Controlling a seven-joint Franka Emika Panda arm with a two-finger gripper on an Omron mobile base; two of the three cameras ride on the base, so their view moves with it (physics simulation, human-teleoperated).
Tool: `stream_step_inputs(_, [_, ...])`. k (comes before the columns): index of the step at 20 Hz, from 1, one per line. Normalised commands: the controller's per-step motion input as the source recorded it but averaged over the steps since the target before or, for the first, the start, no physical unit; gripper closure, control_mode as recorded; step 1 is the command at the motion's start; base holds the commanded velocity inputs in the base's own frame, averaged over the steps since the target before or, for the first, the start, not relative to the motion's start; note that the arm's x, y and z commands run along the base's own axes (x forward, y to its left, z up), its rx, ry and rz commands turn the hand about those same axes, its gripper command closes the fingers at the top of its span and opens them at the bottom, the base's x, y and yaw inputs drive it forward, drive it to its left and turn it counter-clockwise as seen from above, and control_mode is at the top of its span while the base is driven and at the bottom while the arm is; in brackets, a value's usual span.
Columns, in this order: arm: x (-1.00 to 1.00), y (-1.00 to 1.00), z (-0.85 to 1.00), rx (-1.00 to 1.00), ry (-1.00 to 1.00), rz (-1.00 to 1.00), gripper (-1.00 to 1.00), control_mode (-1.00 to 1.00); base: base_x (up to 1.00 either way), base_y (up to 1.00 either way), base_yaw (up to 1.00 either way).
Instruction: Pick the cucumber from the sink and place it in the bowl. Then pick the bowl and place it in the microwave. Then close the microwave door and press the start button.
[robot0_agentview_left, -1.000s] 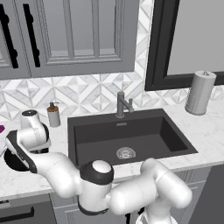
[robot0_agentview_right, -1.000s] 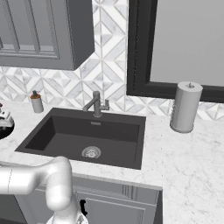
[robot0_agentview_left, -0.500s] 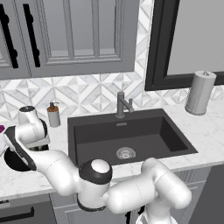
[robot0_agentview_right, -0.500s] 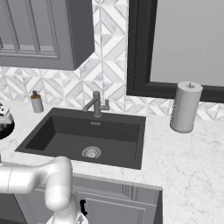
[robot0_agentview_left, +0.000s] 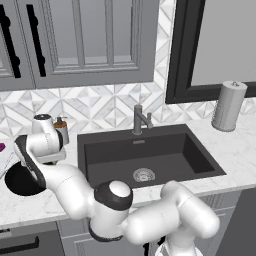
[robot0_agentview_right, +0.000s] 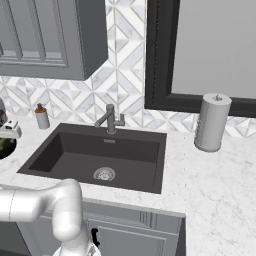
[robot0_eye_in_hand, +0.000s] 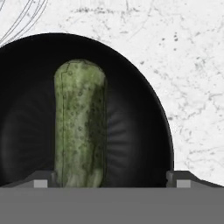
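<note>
We have the white marble worktop (robot0_agentview_left: 235, 145) running the width of the scene, and set into it the sink (robot0_agentview_left: 150, 155), its dark basin bare apart from the round drain. No cucumber lies there now, so the first pick looks finished to us.

To the left of the sink, on the worktop, sits the bowl (robot0_agentview_left: 17, 181), with the arm bent over it. From the camera on the wrist we look straight down into the bowl (robot0_eye_in_hand: 131, 131) and see the cucumber (robot0_eye_in_hand: 79, 124) lying lengthwise inside it, resting on the black floor of the bowl.

The hand (robot0_eye_in_hand: 109, 178) hangs just above the bowl with its fingertips (robot0_eye_in_hand: 41, 179) set wide, one on each side and clear of the cucumber (nothing is gripped).

So we judge the first part complete: cucumber in bowl. What remains is the greater share: grasping the bowl, carrying it to the microwave, shutting the door and pressing start.
</note>
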Motion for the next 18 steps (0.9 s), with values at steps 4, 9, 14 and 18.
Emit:
stream_step_inputs(4, [0.03,-0.17,0.00,0.00,0.00,-0.02,-1.00,-1.00,0.00,0.00,0.00])
stream_step_inputs(9, [0.15,-0.07,0.00,0.00,0.00,0.00,-1.00,-1.00,0.00,0.00,0.00])
stream_step_inputs(14, [0.27,-0.02,0.00,0.00,0.02,0.00,-1.00,-1.00,0.00,0.00,0.00])
stream_step_inputs(18, [0.31,0.00,-0.03,0.00,0.04,0.00,-1.00,-1.00,0.00,0.00,0.00])
